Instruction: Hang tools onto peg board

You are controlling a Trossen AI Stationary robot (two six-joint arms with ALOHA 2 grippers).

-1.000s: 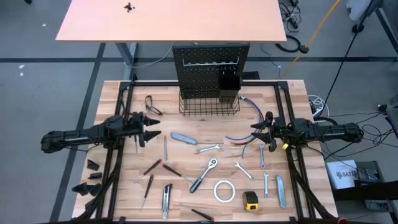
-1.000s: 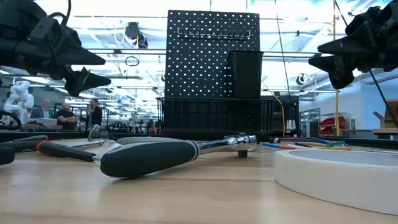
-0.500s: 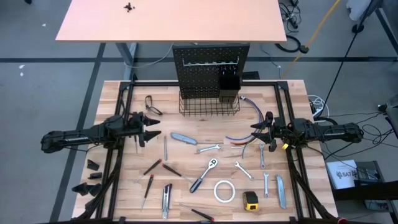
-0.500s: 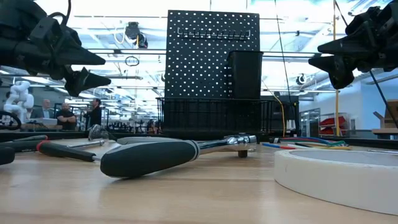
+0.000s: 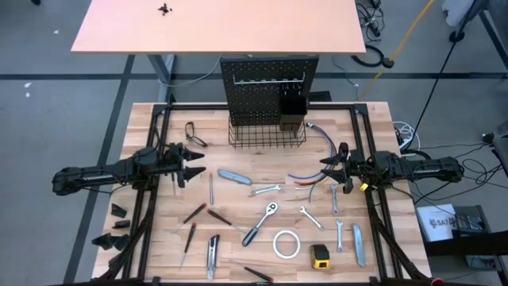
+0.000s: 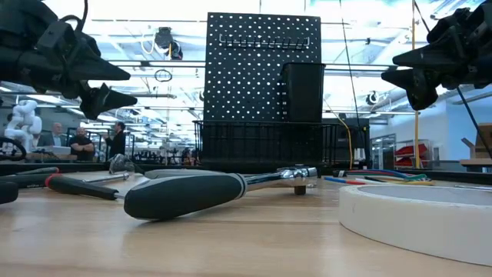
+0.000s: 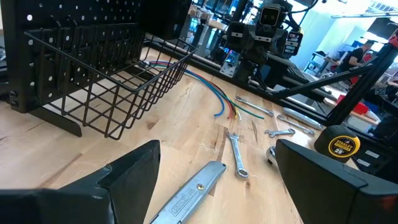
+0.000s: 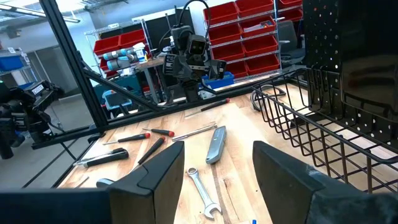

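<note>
The tools lie scattered flat on the wooden table: a grey utility knife (image 5: 234, 176), a silver wrench (image 5: 266, 190), a ratchet (image 5: 260, 223), red-and-black screwdrivers (image 5: 218, 216), pliers (image 5: 194, 133), a white tape roll (image 5: 286, 244) and a yellow tape measure (image 5: 321, 255). The peg board (image 5: 267, 87) stands upright at the table's far edge, with its wire basket (image 5: 267, 133) and small bin (image 5: 291, 111). My left gripper (image 5: 193, 165) hovers open at the table's left. My right gripper (image 5: 327, 168) hovers open at the right. Both point level toward the middle and hold nothing.
A bundle of curved coloured wires (image 5: 316, 163) lies in front of the right gripper. More wrenches (image 5: 340, 236) and a second knife (image 5: 358, 244) lie at the near right. A peach-coloured tabletop (image 5: 218, 25) stands behind the peg board. People sit far off in the room (image 6: 81, 141).
</note>
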